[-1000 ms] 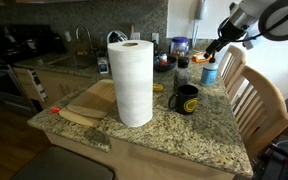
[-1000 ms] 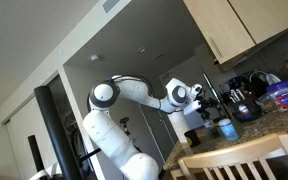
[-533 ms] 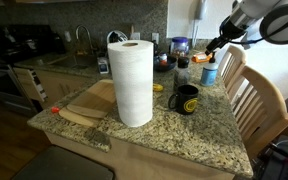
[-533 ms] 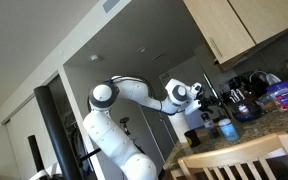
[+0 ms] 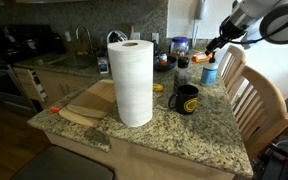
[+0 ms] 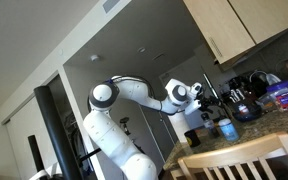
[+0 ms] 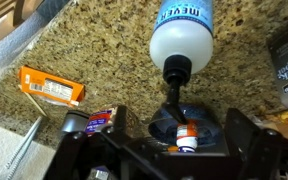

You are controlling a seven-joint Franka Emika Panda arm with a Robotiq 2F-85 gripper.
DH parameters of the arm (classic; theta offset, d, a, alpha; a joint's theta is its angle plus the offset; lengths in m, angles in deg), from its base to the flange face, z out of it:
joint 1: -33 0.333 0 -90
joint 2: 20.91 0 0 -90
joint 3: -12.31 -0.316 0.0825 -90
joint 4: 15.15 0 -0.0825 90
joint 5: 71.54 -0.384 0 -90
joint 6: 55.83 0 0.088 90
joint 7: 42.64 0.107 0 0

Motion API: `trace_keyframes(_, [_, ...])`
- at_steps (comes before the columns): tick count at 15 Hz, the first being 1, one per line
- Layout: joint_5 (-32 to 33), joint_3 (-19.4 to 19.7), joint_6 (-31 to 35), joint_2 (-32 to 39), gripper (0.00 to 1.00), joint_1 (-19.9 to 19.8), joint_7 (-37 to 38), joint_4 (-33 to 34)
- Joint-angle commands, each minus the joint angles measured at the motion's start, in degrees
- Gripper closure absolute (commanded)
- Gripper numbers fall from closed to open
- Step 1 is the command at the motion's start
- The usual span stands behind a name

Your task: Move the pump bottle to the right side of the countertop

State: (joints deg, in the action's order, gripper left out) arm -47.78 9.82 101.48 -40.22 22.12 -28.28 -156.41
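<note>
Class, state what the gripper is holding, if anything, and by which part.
Nothing is held: the open gripper hangs above the pump bottle, not touching it.

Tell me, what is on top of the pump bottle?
Only the gripper, open, hangs above the pump bottle. Whether it touches the black pump top cannot be seen, because the gripper covers that spot.
</note>
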Motion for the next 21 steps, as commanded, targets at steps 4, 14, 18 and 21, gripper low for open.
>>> trace_keyframes(4, [-3.5,0.0,-4.8,-0.4,0.40,0.9,-2.3,0.3])
trace_keyframes(14, [0.4,-1.1,-2.3,-0.2,0.99,-1.1,1.1,0.4])
trace_keyframes(18, [3.5,-2.1,-1.7,-0.2,0.96,-2.7,3.8,0.5])
trace_keyframes(21, [16.2,-5.7,4.9,0.5,0.96,-9.4,18.9,1.5])
